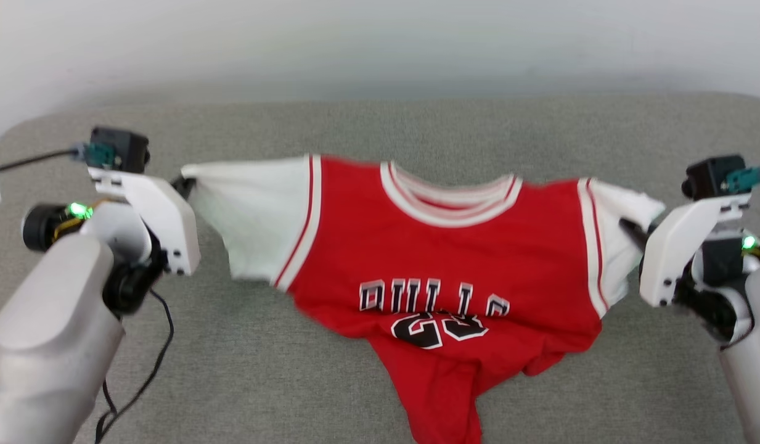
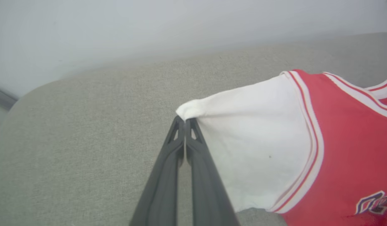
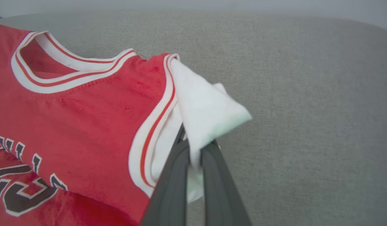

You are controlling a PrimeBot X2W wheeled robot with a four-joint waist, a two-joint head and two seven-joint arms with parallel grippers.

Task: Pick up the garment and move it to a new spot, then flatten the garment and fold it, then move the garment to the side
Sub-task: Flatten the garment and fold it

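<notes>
Left gripper [image 2: 184, 121] and right gripper [image 3: 196, 147] each pinch a white sleeve [image 2: 253, 141] of the Bulls jersey [image 1: 453, 259]; pull apart evenly so the crumpled hem [image 1: 441, 394] drags flat.

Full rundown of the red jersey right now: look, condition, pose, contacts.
The garment is a red jersey of soft-looking fabric, with white short sleeves, striped red-white trim and black white-outlined "BULLS 23", creased. Front up, collar away from the robot, its top is pulled taut between its sleeves; its lower half lies crumpled on the grey cushion. The left gripper is shut on one sleeve tip, the right gripper on the other.
</notes>
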